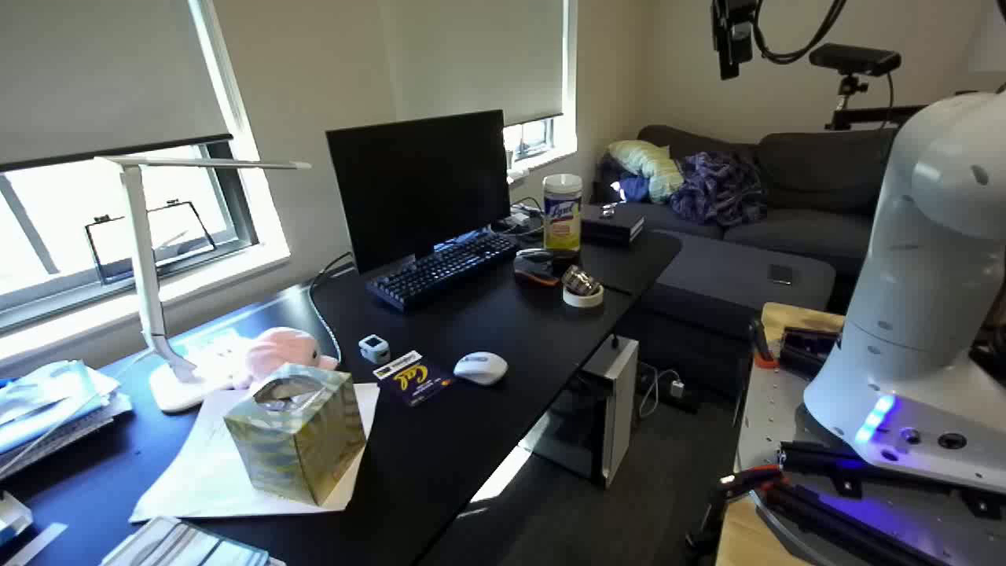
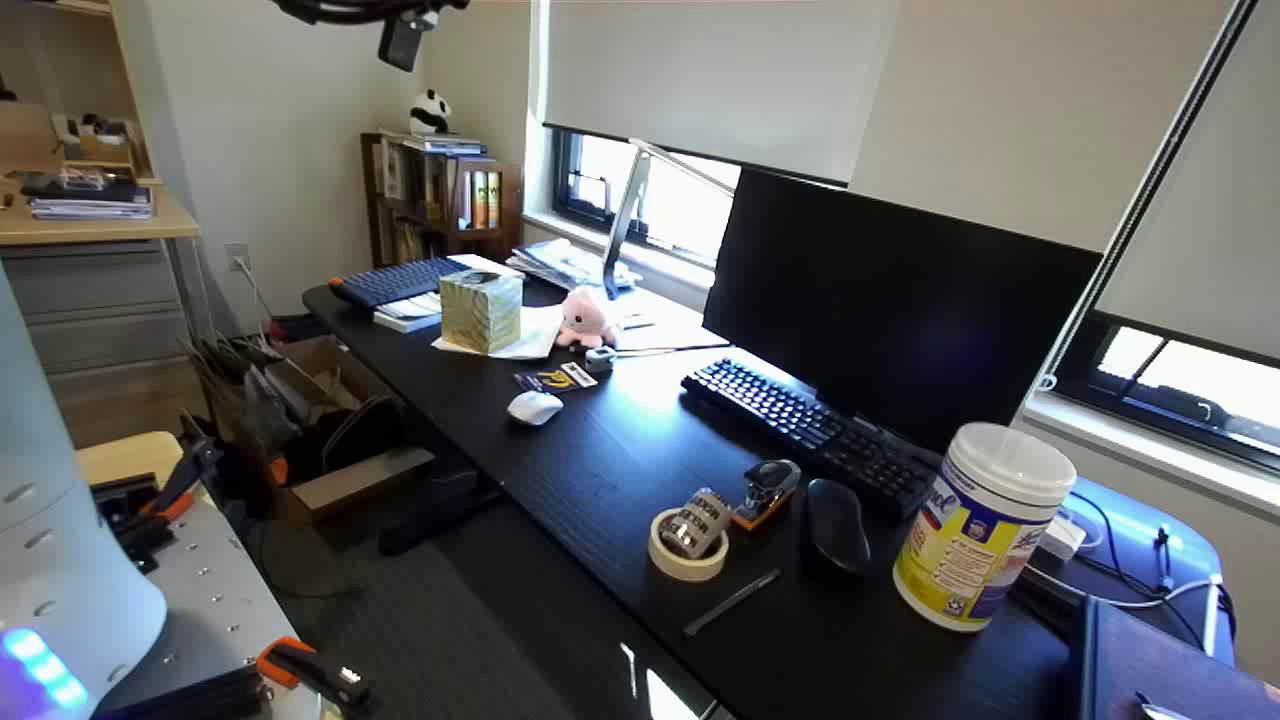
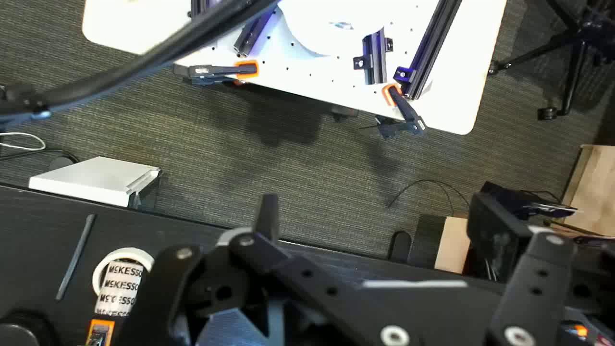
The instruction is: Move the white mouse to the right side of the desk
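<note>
Mostly, the danger would be an off-centre grasp: the white mouse [image 1: 481,368] lies just beside the Cal card [image 1: 412,379], near the front edge of the counter [image 2: 585,480], and the gripper [image 3: 375,211], wide and empty, could shove so rounded a thing overboard; carried low, it might clip the tape roll [image 2: 685,568].

A white robot arm [image 1: 923,236] stands upright across a gap from the desk [image 1: 471,338], its lower part seen in both exterior views, a strip of blue light [image 1: 875,419] glowing on its base [image 1: 927,444]. In an exterior view, a dark piece of the arm's end [image 1: 732,39] hangs well higher than the desk. In the wrist view, the black gripper [image 3: 382,221] is above the desk's edge, its two fingers [image 3: 267,216] spread wide apart.
</note>
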Motion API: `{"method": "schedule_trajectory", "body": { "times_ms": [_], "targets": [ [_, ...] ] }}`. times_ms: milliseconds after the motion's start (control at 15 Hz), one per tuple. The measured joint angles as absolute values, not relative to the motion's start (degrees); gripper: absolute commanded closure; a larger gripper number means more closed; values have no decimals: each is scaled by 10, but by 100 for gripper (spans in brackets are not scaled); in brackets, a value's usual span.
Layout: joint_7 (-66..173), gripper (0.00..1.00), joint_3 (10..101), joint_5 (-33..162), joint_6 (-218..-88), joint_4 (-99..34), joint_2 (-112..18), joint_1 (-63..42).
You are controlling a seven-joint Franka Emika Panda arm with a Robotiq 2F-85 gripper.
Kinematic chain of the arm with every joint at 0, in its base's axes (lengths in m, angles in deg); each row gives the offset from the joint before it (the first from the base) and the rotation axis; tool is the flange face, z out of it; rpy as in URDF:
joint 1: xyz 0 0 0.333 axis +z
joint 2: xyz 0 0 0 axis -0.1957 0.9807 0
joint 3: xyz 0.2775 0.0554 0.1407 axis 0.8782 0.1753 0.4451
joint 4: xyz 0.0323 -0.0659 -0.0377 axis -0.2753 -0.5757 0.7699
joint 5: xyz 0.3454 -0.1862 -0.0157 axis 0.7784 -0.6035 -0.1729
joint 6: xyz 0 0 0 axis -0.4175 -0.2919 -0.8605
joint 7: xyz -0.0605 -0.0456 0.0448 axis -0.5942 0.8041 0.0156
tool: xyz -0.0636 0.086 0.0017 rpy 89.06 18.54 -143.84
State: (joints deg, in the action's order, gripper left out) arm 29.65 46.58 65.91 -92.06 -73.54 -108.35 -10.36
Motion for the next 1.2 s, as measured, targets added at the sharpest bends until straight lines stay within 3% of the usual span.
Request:
{"method": "schedule_trajectory", "body": {
  "times_ms": [467,867,1200],
  "targets": [
    [289,0,470,666,-1013,-746,-1049,-79],
    [287,0,503,747,-1182,-746,-879,-25],
    [284,0,532,776,-1201,-722,-775,-24]
  ]
}}
